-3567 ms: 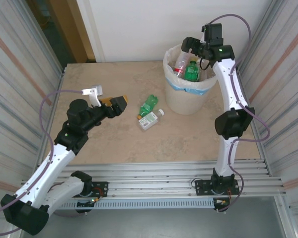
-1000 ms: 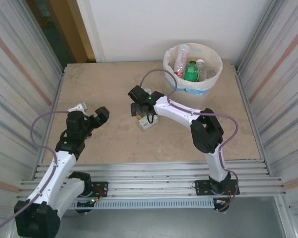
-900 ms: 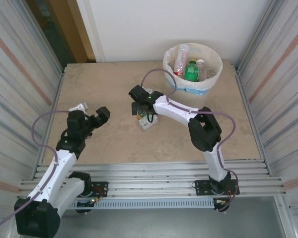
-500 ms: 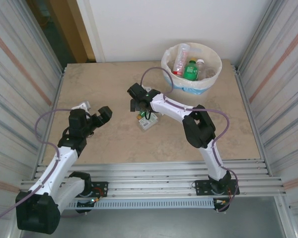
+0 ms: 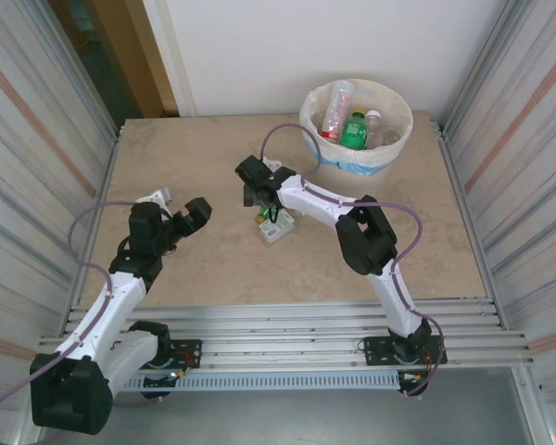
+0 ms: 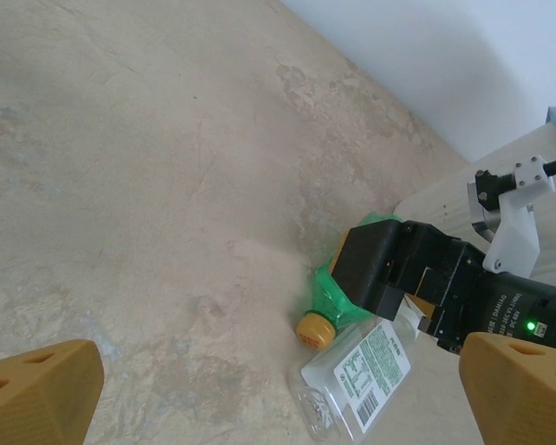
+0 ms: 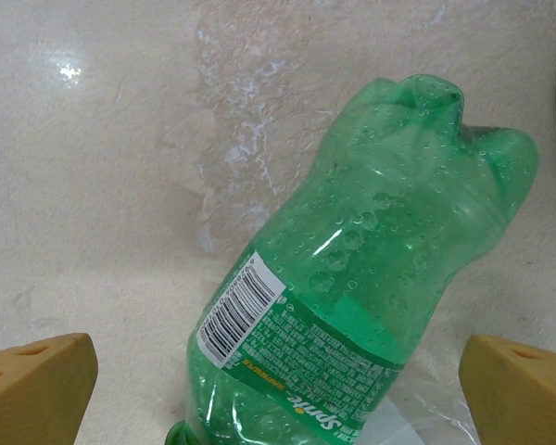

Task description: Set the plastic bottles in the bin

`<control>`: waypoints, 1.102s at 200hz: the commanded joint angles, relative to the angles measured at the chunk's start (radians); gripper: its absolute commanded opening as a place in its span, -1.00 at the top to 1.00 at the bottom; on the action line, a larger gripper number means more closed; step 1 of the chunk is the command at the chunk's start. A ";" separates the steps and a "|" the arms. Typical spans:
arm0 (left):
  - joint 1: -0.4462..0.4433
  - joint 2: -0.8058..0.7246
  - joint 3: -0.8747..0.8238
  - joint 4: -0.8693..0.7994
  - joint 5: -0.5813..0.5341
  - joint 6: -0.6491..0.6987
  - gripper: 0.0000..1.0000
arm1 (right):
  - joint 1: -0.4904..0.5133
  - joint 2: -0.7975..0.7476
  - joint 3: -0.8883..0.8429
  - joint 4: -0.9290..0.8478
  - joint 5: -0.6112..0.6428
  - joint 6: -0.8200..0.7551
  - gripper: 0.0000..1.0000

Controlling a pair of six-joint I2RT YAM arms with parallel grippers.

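Remaining at the counter (image 5: 185, 158) centre are a crumpled green plastic bottle (image 7: 371, 278), framed by the wide-open right hand (image 7: 278, 380), and a clear labelled plastic bottle (image 6: 357, 371). Other bottles (image 5: 355, 132) are already held in the round cream bin (image 5: 357, 167) at 1 o'clock.

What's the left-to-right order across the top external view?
left gripper → right gripper → bin

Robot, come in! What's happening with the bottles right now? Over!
Left end effector open, empty. Right end effector open, over green bottle on table. Clear bottle tight beside it.
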 commanded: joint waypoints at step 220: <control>-0.290 0.862 0.597 -0.067 -0.016 0.417 -0.92 | 0.095 -0.600 -0.335 0.085 0.248 -0.099 -0.96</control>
